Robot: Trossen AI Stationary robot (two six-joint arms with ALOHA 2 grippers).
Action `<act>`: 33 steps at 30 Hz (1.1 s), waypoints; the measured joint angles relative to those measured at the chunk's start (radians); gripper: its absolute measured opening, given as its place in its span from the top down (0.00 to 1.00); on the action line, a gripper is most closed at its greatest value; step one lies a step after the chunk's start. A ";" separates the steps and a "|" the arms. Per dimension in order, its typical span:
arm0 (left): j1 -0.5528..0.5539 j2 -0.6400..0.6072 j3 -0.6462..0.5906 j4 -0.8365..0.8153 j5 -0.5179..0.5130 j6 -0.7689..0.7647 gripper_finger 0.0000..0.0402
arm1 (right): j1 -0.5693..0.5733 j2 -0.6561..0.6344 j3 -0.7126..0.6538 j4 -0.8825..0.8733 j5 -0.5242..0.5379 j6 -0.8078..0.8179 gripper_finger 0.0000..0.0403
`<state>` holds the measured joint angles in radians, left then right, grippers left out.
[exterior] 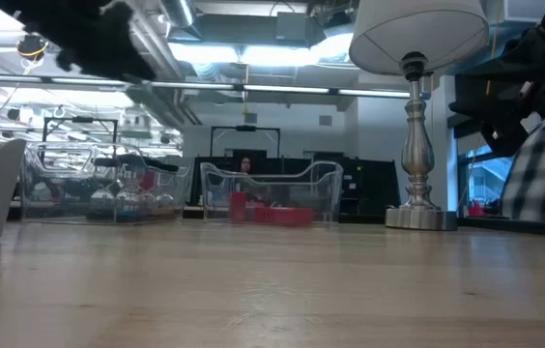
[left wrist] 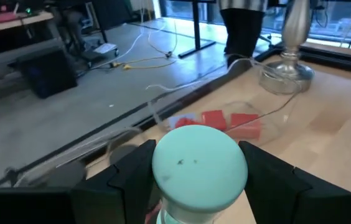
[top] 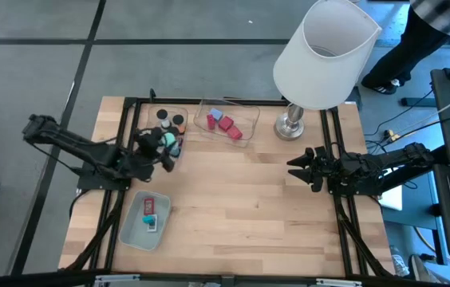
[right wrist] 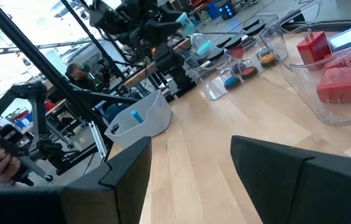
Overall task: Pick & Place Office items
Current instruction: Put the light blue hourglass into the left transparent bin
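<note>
teal cap (left wrist: 199,167) held, red blocks (top: 226,125) in tray

The desk (top: 241,203) is pale wood with a smooth, faintly satin finish. The clear tray (top: 226,123) is glossy see-through plastic; the pale green tray (top: 133,227) looks matt plastic. The lamp base (top: 290,125) is polished metal under a matt white shade (top: 326,54). The teal piece (left wrist: 199,167) in the left hand (left wrist: 197,180) is smooth matt plastic.
</note>
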<state>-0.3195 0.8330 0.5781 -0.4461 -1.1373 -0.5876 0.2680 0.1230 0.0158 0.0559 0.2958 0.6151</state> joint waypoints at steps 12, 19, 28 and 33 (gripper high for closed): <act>-0.084 -0.043 -0.001 -0.557 -0.012 -0.575 0.49 | 0.000 0.000 0.000 0.000 0.000 0.000 0.44; -0.112 -0.004 -0.001 -0.669 -0.005 -0.732 0.49 | 0.000 0.000 0.000 0.000 0.002 0.000 0.44; -0.112 0.064 -0.155 -0.613 0.019 -0.972 0.49 | 0.000 0.000 0.000 0.000 0.002 0.000 0.44; -0.112 0.064 -0.219 -0.547 0.019 -1.017 0.49 | 0.000 0.000 0.000 0.000 0.002 0.000 0.44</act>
<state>-0.4313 0.8967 0.3591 -0.9935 -1.1186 -1.6044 0.2680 0.1229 0.0158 0.0557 0.2981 0.6153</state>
